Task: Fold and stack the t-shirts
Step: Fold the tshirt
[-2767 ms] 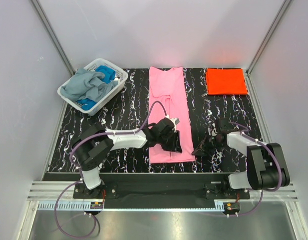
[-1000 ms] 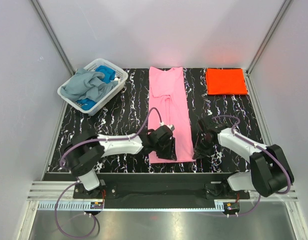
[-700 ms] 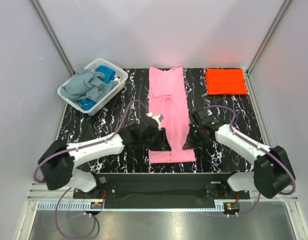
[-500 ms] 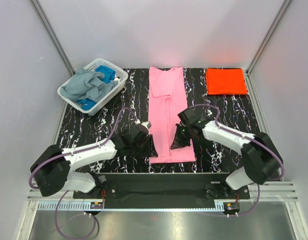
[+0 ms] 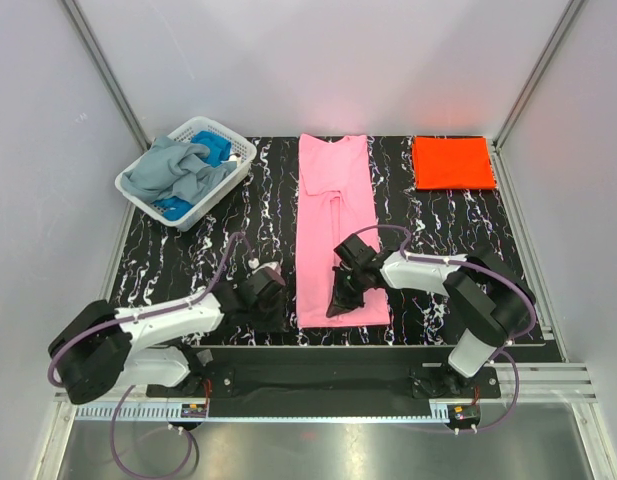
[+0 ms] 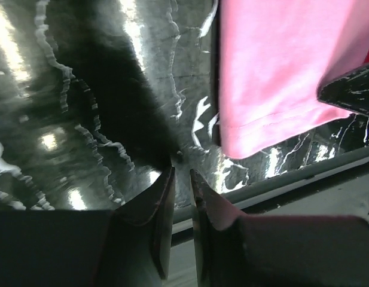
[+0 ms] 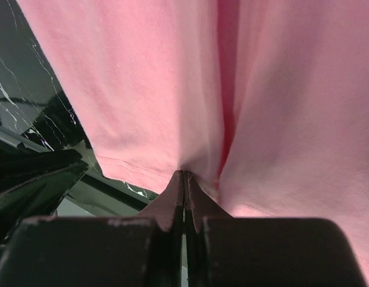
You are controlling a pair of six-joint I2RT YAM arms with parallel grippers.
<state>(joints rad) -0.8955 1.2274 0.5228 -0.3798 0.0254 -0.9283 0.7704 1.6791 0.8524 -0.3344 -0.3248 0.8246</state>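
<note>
Black marbled table [image 5: 258, 220] under pink t-shirt [image 5: 333, 190]

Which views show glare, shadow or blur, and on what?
Top external: even light, sharp, though the orange-red shirt looks oversaturated. Left wrist: white glare on the glossy table, a dark shadow ahead of the left gripper. Right wrist: the pink shirt fills the frame, the right gripper close and soft.

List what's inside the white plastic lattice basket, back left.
A crumpled grey-blue cloth shirt fills the white plastic lattice basket, with bright blue cloth showing behind and under it. Anything deeper in the pile is covered.
</note>
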